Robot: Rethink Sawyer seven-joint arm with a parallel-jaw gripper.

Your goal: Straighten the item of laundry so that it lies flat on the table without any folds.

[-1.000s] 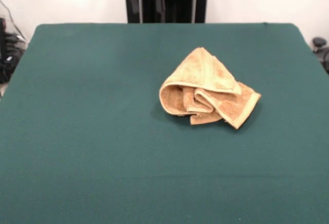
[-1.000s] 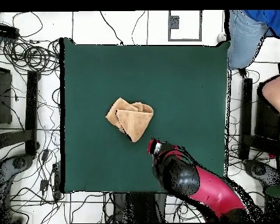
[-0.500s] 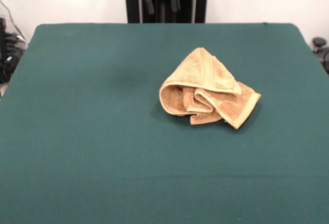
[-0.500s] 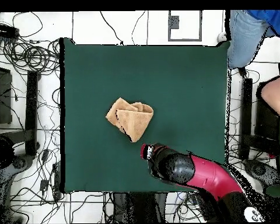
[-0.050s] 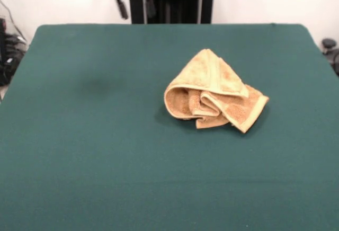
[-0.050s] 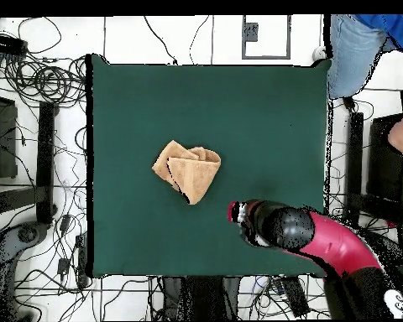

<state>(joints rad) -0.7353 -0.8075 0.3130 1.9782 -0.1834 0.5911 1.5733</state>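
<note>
The large rectangular table topped with dark green felt-like cloth (image 6: 138,109) filled the centre of the overhead view. On it, slightly left of centre, lay the small tan-to-golden-orange terry-cloth towel (image 6: 188,172), bunched and folded over itself into a rough wedge. In the front view the same towel (image 5: 214,92) sat right of centre, one hemmed layer draped over rolled folds, a corner projecting to the lower right. It was not flat; the task was judged not yet begun on the cloth.

The red and black arm's gripper (image 6: 238,212) stood in the overhead view to the lower right of the towel, near it but clear, with bare felt between. The towel therefore lay up and to the left of the gripper, its longer run sloping from upper left to lower right, its pointed end nearest the gripper. The jaws were parted; nothing was seen held.

Against the earlier overhead frames, the gripper had shifted rightward, away from the towel's lower tip. The towel itself was unchanged.

At the right edge, a person's sleeve (image 6: 356,50) showed.
</note>
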